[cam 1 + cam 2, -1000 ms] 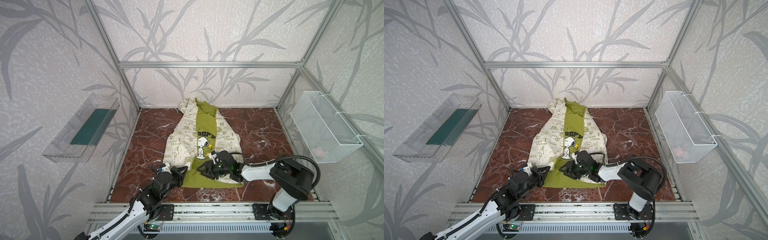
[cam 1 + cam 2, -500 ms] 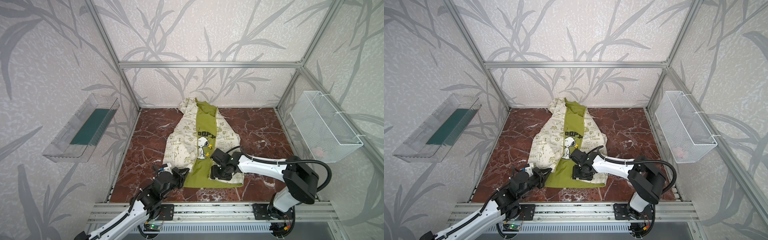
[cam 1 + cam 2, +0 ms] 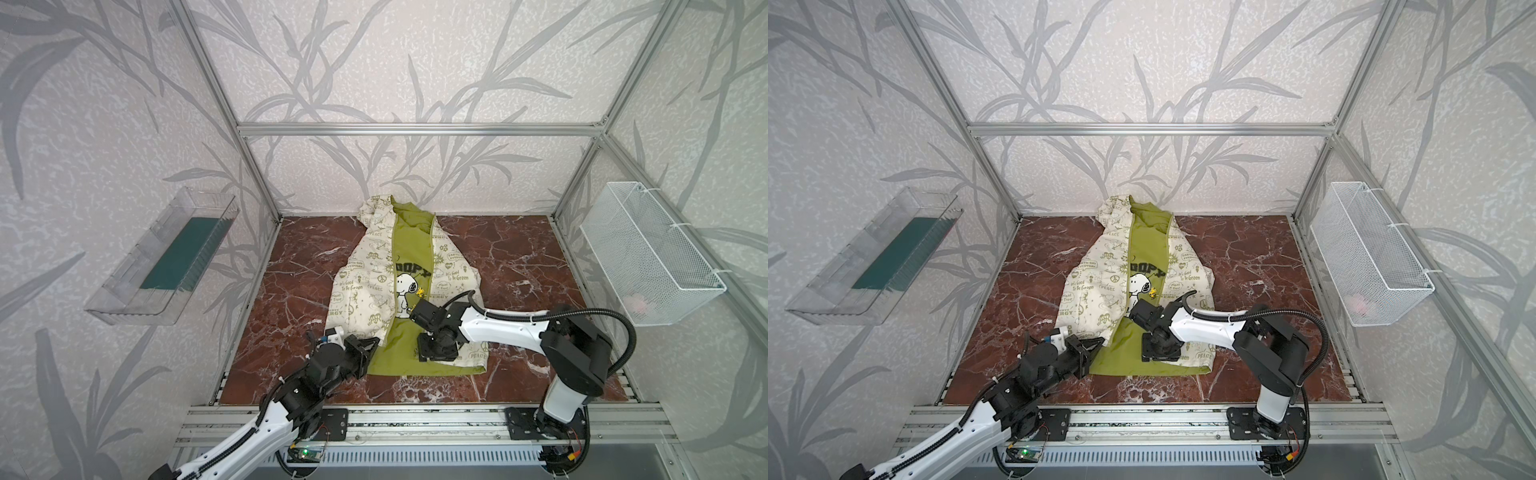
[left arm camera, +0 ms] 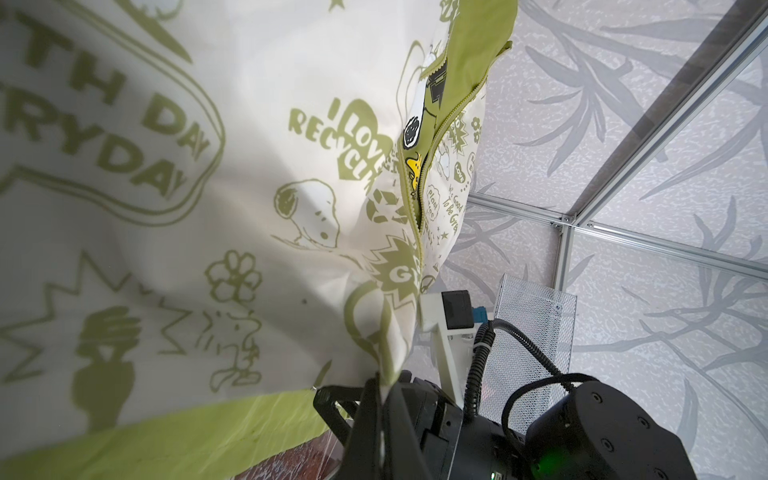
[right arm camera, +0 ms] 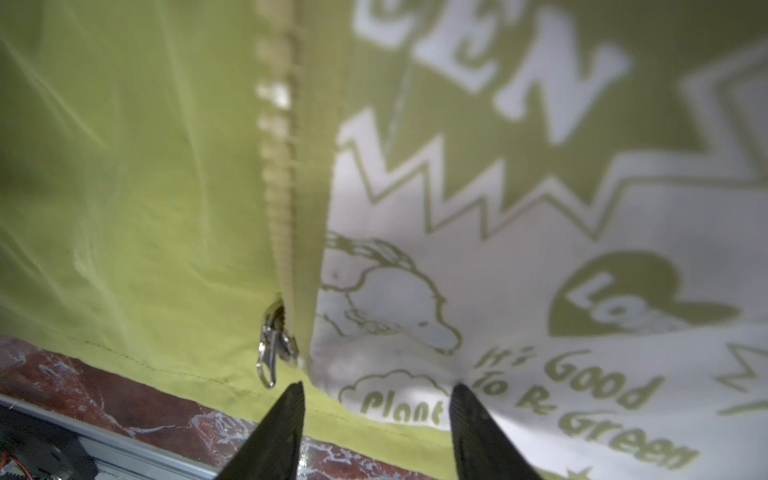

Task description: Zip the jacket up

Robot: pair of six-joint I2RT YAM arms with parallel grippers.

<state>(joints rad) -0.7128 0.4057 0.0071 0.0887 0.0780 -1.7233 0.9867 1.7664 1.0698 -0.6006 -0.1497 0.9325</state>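
Zip-up in progress: the jacket (image 3: 370, 286) is lying open on the table (image 3: 519, 257), hood toward 12 o'clock. The left gripper (image 4: 380, 386) is clamping the hem at 7 o'clock, seemingly to tension it, while the right gripper (image 5: 376, 392), jaws apart, is hovering beside the zipper pull (image 5: 269, 353).

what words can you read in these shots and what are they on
"Plant": cloud print on the jacket, right wrist view
"It's Good To Be Green": beside it
"I LOV RECYCL": heart print, left wrist view, end hidden
"PEACE": cream front panel, top views
"OOPY": green lining, start covered
Other prints: some too small
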